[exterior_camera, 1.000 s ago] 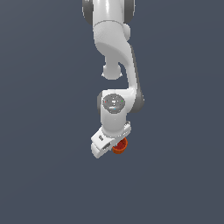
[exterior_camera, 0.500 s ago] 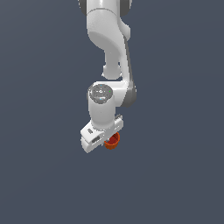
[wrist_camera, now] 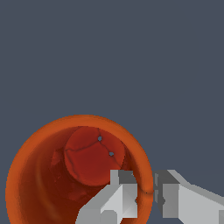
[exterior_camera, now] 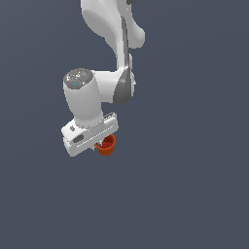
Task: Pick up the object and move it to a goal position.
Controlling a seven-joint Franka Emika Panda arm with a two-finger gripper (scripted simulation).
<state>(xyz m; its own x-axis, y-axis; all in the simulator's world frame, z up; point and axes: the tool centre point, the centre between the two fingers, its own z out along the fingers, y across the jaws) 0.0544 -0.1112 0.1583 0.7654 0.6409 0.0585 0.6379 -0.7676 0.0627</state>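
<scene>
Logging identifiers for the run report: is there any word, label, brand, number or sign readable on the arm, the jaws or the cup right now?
No readable text in either view.
Orange-red cup: plain, no label or marking; only dark specks on its inner base.
Gripper: white housing, no lettering visible; its jaws pinch the cup's wall, one inside, one outside.
Arm: plain white and grey, no brand or number legible.

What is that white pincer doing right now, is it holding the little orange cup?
Pincer: closed on the wall of the orange-red cup, one finger inside the rim and one outside.
</scene>
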